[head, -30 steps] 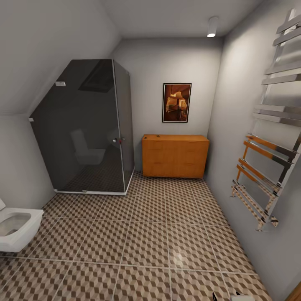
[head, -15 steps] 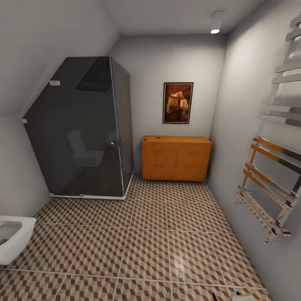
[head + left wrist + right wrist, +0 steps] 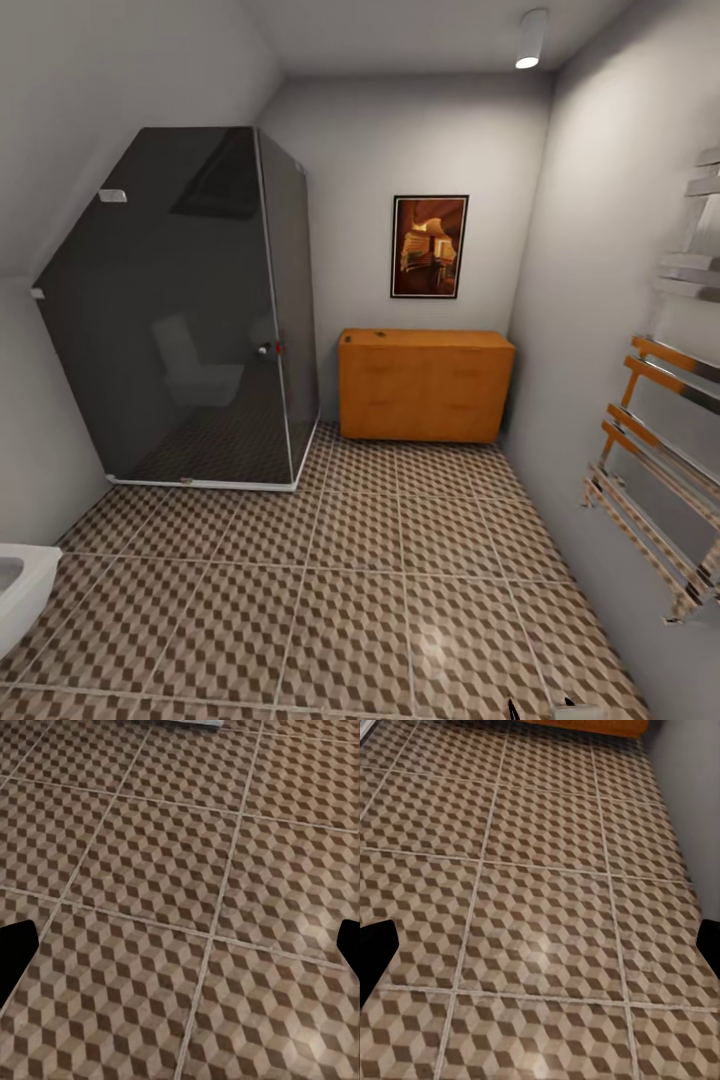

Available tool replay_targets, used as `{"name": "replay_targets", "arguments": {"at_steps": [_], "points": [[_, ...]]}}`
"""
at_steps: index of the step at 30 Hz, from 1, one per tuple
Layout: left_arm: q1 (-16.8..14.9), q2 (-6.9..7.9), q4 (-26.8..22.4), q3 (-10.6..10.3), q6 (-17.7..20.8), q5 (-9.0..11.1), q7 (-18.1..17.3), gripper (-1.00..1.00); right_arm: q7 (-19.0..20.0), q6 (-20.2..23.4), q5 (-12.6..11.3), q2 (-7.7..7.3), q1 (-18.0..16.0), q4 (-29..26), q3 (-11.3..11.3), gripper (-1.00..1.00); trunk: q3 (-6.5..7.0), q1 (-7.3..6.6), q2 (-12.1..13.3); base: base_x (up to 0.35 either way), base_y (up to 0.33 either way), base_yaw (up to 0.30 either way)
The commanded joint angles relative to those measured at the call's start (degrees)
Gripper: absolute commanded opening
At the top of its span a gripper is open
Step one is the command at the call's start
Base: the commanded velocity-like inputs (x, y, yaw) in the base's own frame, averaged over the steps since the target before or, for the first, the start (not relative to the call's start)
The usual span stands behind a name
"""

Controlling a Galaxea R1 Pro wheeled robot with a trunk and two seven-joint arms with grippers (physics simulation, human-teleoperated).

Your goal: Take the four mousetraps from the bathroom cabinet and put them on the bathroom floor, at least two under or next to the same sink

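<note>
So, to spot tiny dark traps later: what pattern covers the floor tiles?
Small brown, beige and grey 3D cubes on the large square floor tiles, clearest in the right wrist view.

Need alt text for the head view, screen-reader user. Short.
A bathroom seen from above: an orange-brown wooden cabinet stands against the far wall under a framed picture, across a cube-patterned tile floor. A dark glass shower enclosure fills the left corner; a chrome towel rail hangs on the right wall.

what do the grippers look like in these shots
Little of them shows. In each wrist view, the left gripper and the right gripper appear as two plain black finger tips at the picture's edges, flat, rounded-cornered, with no markings or cables visible. In the head view, a small black and light-grey piece peeks in at the bottom edge.
</note>
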Motion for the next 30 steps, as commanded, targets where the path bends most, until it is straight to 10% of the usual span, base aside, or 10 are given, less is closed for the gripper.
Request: {"name": "replay_targets", "arguments": {"at_steps": [1, 30], "points": [[-0.1, -0.02, 0.2, -0.1, -0.3, 0.4, -0.1, 1.0, 0.0, -0.3, -0.5, 0.02, -0.1, 0.2, 0.5, 1.0, -0.02, 0.06, 0.0, 0.324, 0.0, 0.0], [-0.1, 0.06, 0.2, 0.0, -0.3, 0.4, -0.1, 1.0, 0.1, -0.2, -0.5, 0.02, 0.0, 0.2, 0.5, 1.0, -0.02, 0.06, 0.0, 0.324, -0.035, 0.0]]}}
